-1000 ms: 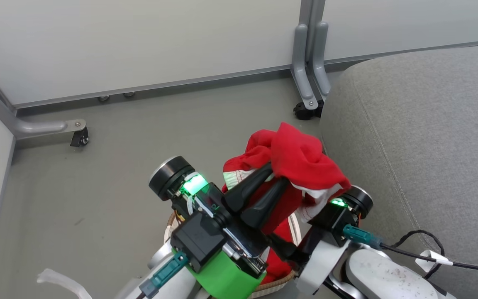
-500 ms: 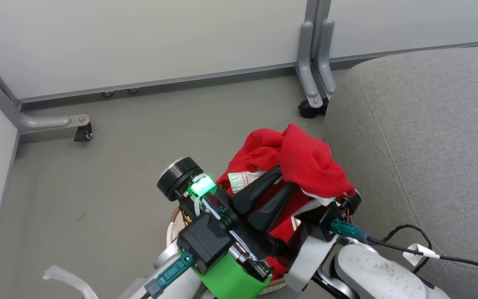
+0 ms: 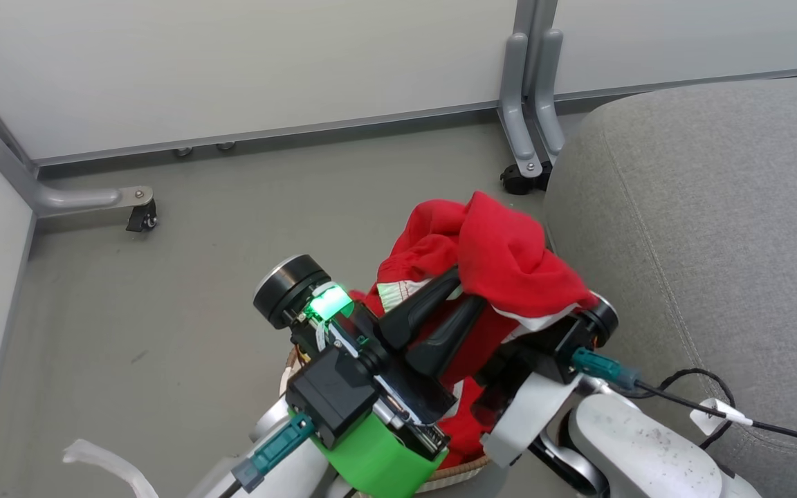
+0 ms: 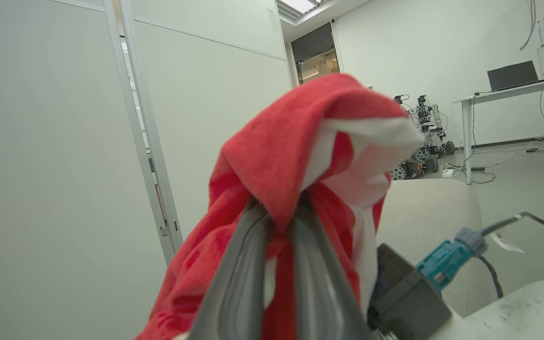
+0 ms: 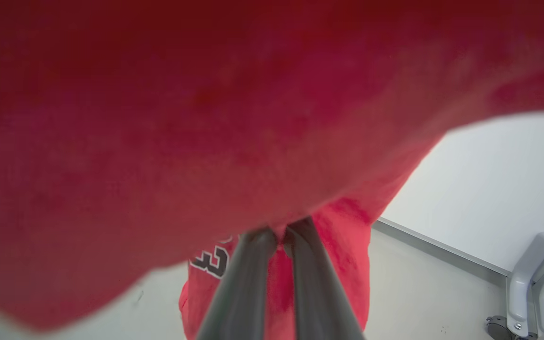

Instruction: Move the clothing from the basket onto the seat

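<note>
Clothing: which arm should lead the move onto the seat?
Right, probably. The right gripper, shut on the clothing, is nearer the seat; the left gripper, also pinching it, is farther off, above the basket.

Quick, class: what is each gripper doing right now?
Left gripper: closed on the clothing.
Right gripper: closed, pinching the clothing too.

Grey floor (image 3: 232, 242), white partition (image 3: 232, 62), castor (image 3: 141, 216); laptop (image 4: 513, 74)

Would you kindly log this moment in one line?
left pincer: shut on clothing | right pincer: shut on clothing | clothing: above basket
</note>
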